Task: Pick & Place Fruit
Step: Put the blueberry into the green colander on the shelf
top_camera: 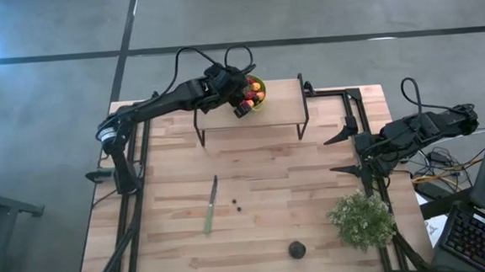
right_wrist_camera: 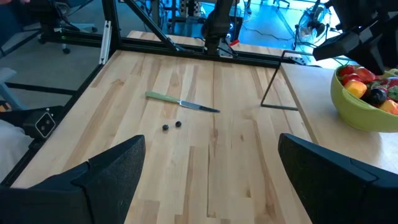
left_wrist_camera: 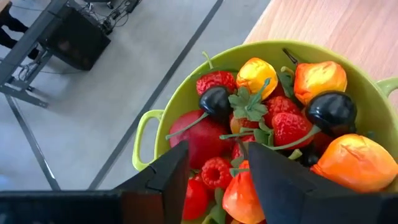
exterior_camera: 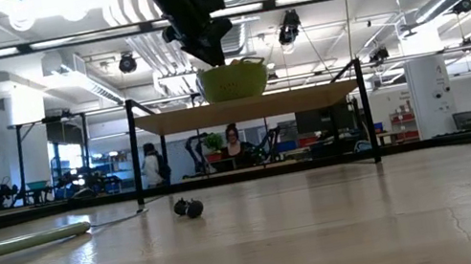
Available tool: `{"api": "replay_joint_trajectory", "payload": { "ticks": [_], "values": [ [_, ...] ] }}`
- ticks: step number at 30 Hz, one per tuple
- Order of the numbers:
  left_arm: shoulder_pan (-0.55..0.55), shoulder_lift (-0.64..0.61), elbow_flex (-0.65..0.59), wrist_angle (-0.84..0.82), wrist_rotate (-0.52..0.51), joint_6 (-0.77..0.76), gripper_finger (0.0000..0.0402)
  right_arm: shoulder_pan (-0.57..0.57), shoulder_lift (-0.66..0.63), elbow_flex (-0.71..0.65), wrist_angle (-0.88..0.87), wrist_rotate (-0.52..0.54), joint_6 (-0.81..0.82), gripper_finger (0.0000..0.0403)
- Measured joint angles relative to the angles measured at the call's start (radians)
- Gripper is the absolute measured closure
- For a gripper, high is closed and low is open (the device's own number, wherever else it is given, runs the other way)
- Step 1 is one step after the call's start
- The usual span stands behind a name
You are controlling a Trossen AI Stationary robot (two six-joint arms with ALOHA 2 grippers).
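**Operator:** What are you looking at, and where is the fruit?

**Guide:** Your left gripper (left_wrist_camera: 214, 180) hangs directly above a lime-green bowl (top_camera: 260, 102) that stands on a raised wooden shelf (top_camera: 283, 104) at the far edge of the table (top_camera: 265, 227). The bowl is heaped with fruit (left_wrist_camera: 273, 118): red berries, dark cherries, orange and yellow pieces. The fingers stand part open, with a raspberry and leaves showing in the gap, and no piece is clamped between them that I can see. Two small dark berries (top_camera: 239, 205) lie on the table just beside a green-handled knife (top_camera: 210, 207), and a bigger dark round fruit (top_camera: 297, 250) sits at the near edge, near a bushy plant (top_camera: 362, 220).

**Operator:** And the other arm?

**Guide:** Your right gripper (right_wrist_camera: 211, 180) waits at the table's right side, fingers spread wide and holding nothing.

**Operator:** How do you finish this step cleanly?

**Guide:** My judgement is that you are releasing into the bowl. Spread the fingers fully while you are over the pile's middle, not its rim, because the heap is high and a piece may roll off. Then lift straight up so the fingertips do not drag stems or leaves out with them
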Motion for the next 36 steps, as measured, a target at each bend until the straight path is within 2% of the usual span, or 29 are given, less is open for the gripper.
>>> {"api": "replay_joint_trajectory", "payload": {
  "ticks": [9, 17, 27, 36],
  "values": [
    [-0.011, -0.004, 0.012, -0.037, 0.008, 0.013, 0.0224, 0.0, 0.0, 0.0, 0.0, 0.0, 0.0, 0.0039],
    [-0.063, -0.038, 0.02, -0.1, 0.02, 0.006, 0.0223, 0.0, 0.001, 0.0, 0.0, 0.0, 0.0, 0.0039],
    [-0.19, -0.039, 0.019, -0.151, 0.046, 0.017, 0.0223, 0.0, 0.001, 0.0, 0.0, 0.0, 0.0, 0.004],
    [-0.329, -0.04, -0.012, -0.241, 0.141, -0.056, 0.0223, 0.0, 0.001, 0.0, 0.0, 0.0, 0.0, 0.0039]
  ]
}}
